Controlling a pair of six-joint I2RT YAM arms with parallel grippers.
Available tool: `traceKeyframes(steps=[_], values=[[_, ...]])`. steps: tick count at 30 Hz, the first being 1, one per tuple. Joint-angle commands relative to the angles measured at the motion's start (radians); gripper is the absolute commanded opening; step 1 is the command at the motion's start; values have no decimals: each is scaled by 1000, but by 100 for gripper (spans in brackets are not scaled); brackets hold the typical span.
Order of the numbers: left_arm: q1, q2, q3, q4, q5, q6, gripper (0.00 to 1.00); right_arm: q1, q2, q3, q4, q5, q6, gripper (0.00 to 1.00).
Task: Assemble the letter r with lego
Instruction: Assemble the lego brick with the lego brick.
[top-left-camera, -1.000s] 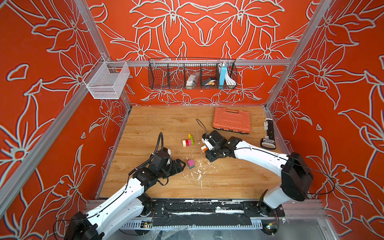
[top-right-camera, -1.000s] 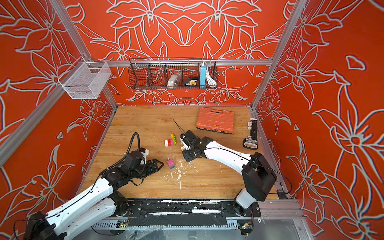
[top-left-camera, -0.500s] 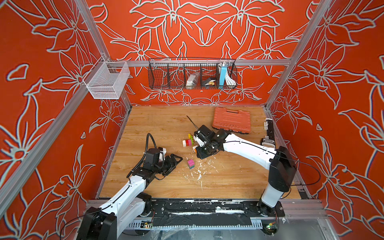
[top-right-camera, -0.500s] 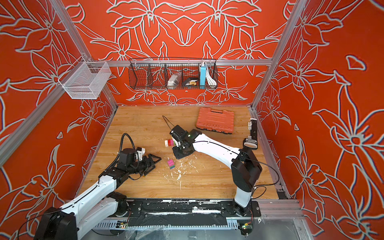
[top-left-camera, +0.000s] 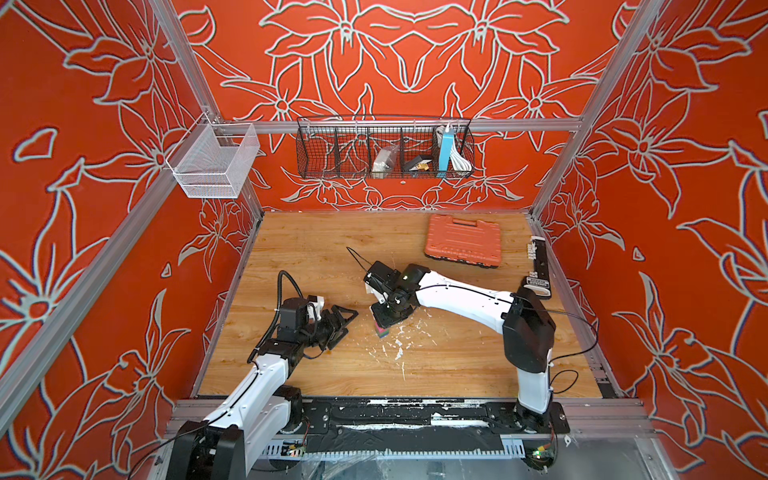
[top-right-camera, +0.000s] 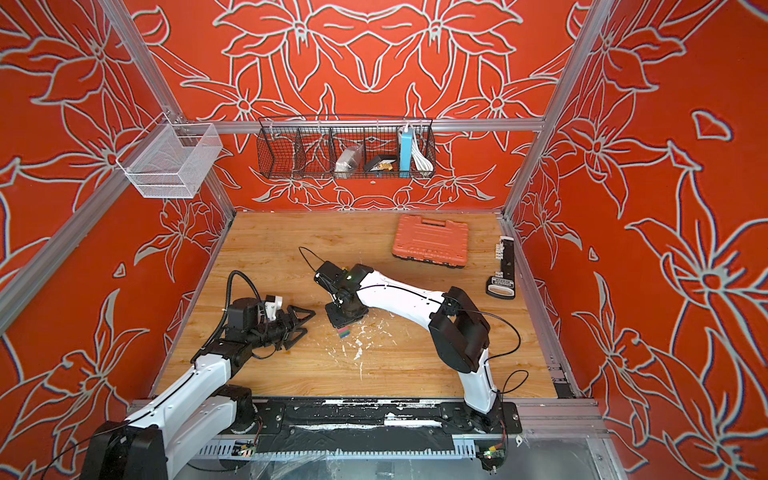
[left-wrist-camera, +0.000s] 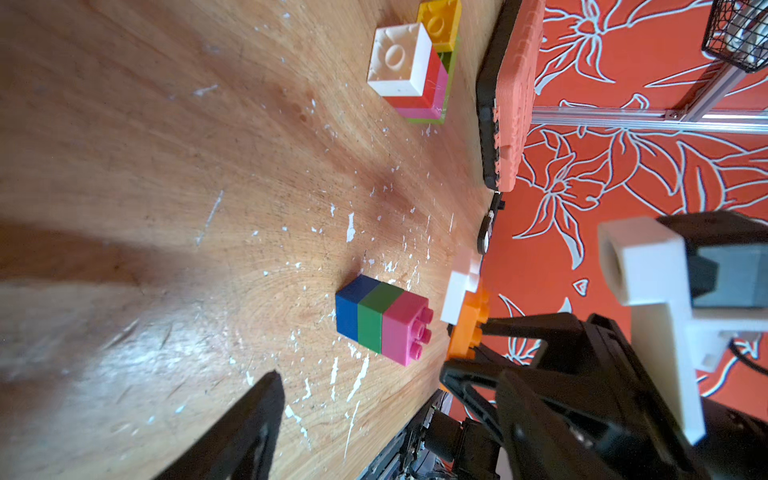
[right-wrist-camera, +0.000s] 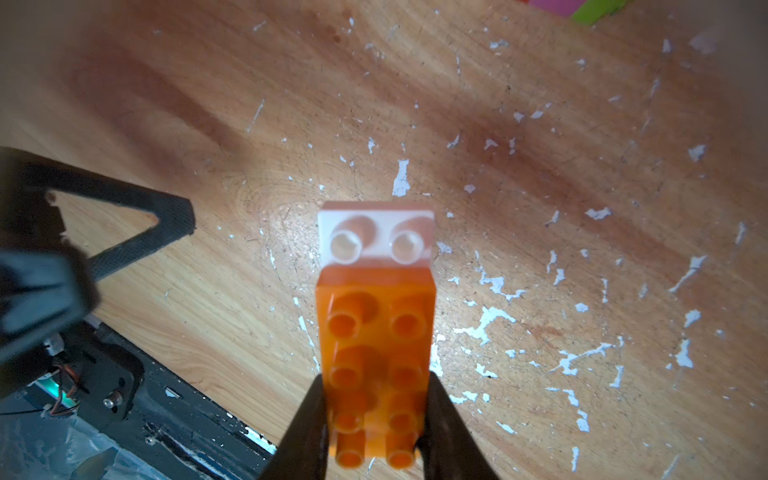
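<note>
Right end effector (right-wrist-camera: 376, 401) is clamped tight on the long orange brick (right-wrist-camera: 376, 353), which carries a white brick (right-wrist-camera: 376, 237) at its free end. Over the last second I have watched that arm swing in from the far side of the surface (top-left-camera: 316, 257), nearer the orange case (top-left-camera: 462, 246), and it now hangs directly over the blue, green and pink stack (left-wrist-camera: 382, 318). Meanwhile my left end effector (top-left-camera: 343, 324) has backed away from that stack. Its jaws stand well apart, a touch narrower than before, and hold nothing.

I read this as the left side clearing room so the held pair can be joined to the stack. That stack stands upright on the surface, pink studs facing up, so the r is still in pieces. The five-colour stack (left-wrist-camera: 415, 70) of white, red, pink, lime and yellow sits well apart, toward the case.

In both top views the right wrist hides the five-colour stack, and only a sliver of the other stack shows under the end effector. From the left wrist view the orange brick looks just beside the pink studs, but I cannot tell whether they touch. The right wrist view does not show that stack at all.
</note>
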Motion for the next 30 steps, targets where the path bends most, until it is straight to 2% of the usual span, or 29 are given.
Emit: traceKeyframes(steps=[1, 11, 30], values=[[11, -11, -4, 3, 24, 6, 81, 3, 24, 33, -42, -11, 22, 0], [14, -9, -5, 3, 25, 13, 81, 3, 54, 56, -36, -28, 33, 0], [19, -26, -7, -10, 27, 17, 81, 5, 116, 84, -85, 30, 39, 0]])
